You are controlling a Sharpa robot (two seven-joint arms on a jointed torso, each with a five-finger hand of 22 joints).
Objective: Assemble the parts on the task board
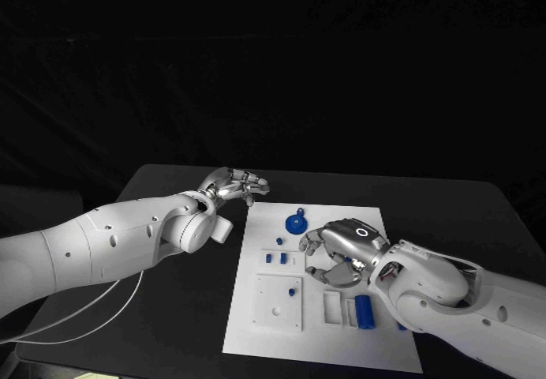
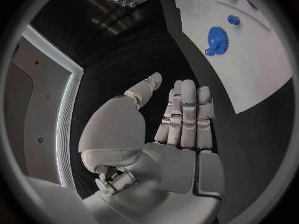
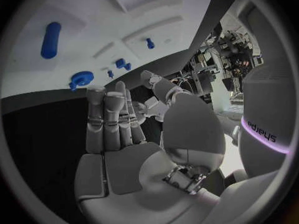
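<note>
Task board [image 1: 267, 328], white plate, lies flat mid-table, long side running away from the robot. Small blue parts scattered on it: a gear [image 1: 295, 223] with a short stem near the far edge; a tiny pair of blocks [image 1: 274, 257] just this side of it; a small peg [image 1: 293, 292] standing in a raised square plate on the board's near left; a blue cylinder [image 1: 364, 311] lying beside a slot at the near right.

Handling, my judgement: the parts look like hard moulded plastic, light, stiff, smooth-faced. Likely to skid on the board if nudged. The gear wants a pinch across its rim or on the stem; the cylinder a pinch across its middle, from above. The blocks are too small to judge beyond that they need fingertip work.

Right robot hand [image 1: 342, 254] hovers low over the board's middle right, between gear and cylinder, palm down, fingers loosely curled and parted. Nothing in it; the right wrist view shows the fingers [image 3: 112, 119] bent and bare.

Left robot hand [image 1: 236, 187] sits off the board's far left corner, over the black table [image 1: 159, 316]. Left wrist view has the fingers [image 2: 187, 114] extended side by side, thumb apart, holding nothing.

No part looks seated beyond the peg and the two blocks; assembly looks early.
</note>
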